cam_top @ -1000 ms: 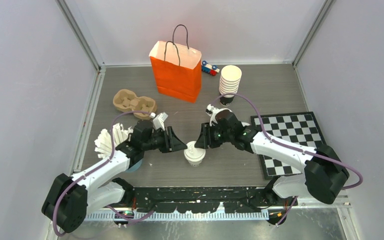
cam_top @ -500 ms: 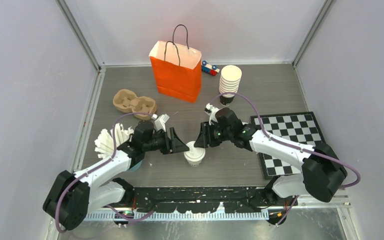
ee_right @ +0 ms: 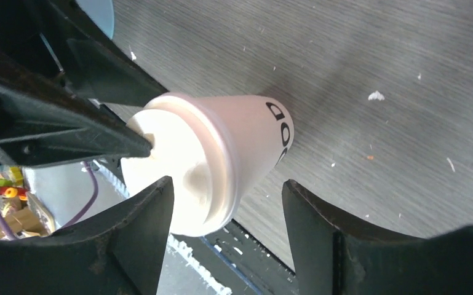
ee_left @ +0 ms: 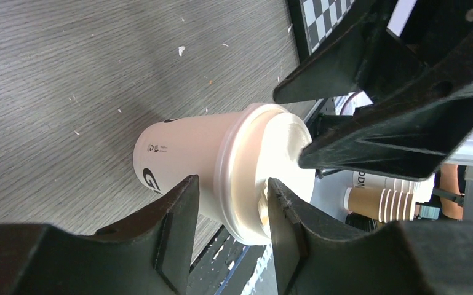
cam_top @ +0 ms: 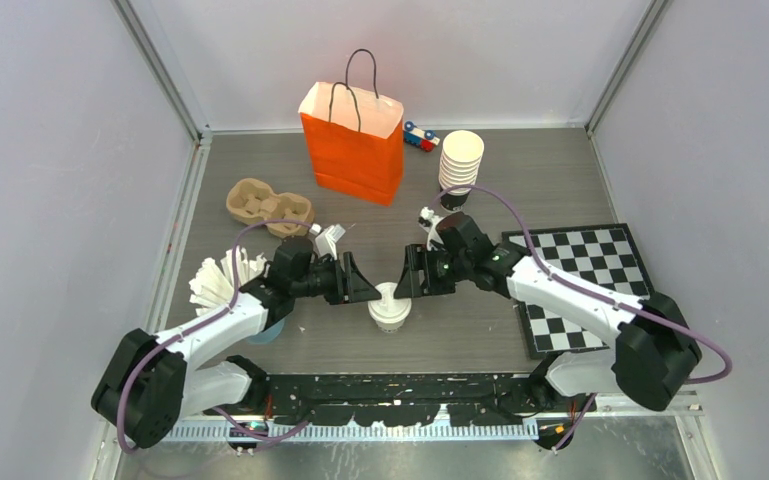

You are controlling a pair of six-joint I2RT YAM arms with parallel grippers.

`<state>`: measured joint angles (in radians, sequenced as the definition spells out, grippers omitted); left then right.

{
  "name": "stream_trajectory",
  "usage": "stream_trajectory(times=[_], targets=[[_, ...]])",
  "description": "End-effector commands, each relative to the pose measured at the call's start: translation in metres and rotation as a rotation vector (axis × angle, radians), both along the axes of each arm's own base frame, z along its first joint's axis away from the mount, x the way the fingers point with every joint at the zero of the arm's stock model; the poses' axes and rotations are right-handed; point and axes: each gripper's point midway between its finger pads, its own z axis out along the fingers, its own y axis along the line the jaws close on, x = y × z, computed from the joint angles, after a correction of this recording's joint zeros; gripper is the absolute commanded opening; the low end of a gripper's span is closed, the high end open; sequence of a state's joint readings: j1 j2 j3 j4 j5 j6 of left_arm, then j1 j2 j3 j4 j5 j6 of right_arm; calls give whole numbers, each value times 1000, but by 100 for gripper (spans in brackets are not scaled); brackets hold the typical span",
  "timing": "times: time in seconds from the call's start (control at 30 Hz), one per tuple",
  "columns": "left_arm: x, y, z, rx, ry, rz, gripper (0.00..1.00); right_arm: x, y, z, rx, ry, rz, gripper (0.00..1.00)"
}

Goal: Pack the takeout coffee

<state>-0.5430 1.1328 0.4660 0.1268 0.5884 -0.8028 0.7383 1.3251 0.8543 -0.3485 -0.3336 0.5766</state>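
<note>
1 coffee cup (cam_top: pixel 388 308) stands on the table (cam_top: pixel 520 190). The right hand (ee_right: pixel 224 203) is spread around it. The left hand (ee_left: pixel 230 196) straddles its lid (ee_left: pixel 264 166); I cannot tell if it is pinching.

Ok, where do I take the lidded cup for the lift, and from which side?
Take the lidded cup by its paper wall just under the lid, level from the right, where the right gripper straddles it with open jaws. It stands upright and narrows downward, so the lid's rim should stop slipping; squeezing the lid might pop it.

The takeout coffee (cam_top: pixel 388 308), a small white lidded cup, stands upright front-centre on the table (cam_top: pixel 520 180).
</note>
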Motion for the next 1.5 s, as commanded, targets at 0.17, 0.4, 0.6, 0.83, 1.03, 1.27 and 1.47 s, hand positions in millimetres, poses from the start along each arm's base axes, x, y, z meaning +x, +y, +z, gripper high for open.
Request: stream_trajectory(times=[0.17,0.4,0.6,0.83,1.03,1.27,1.47], targets=[[2,3,-2,32,-36,15,45,-18,1,44,149,57,-55,71],[2,2,-5,37,-32,22,45,-23,0,27,165,148,-144,67],[2,1,-5,37,-32,27,45,-26,9,21,209,179,-162,66],[0,2,-8,41,-33,30,45,-29,19,15,252,193,-163,61],[1,4,-11,48,-33,39,45,-36,19,5,279,207,-164,53],[0,9,-20,85,-28,50,44,-40,6,-21,227,209,-203,46],[-1,14,-27,113,-26,63,44,-40,-5,-47,190,202,-248,43]])
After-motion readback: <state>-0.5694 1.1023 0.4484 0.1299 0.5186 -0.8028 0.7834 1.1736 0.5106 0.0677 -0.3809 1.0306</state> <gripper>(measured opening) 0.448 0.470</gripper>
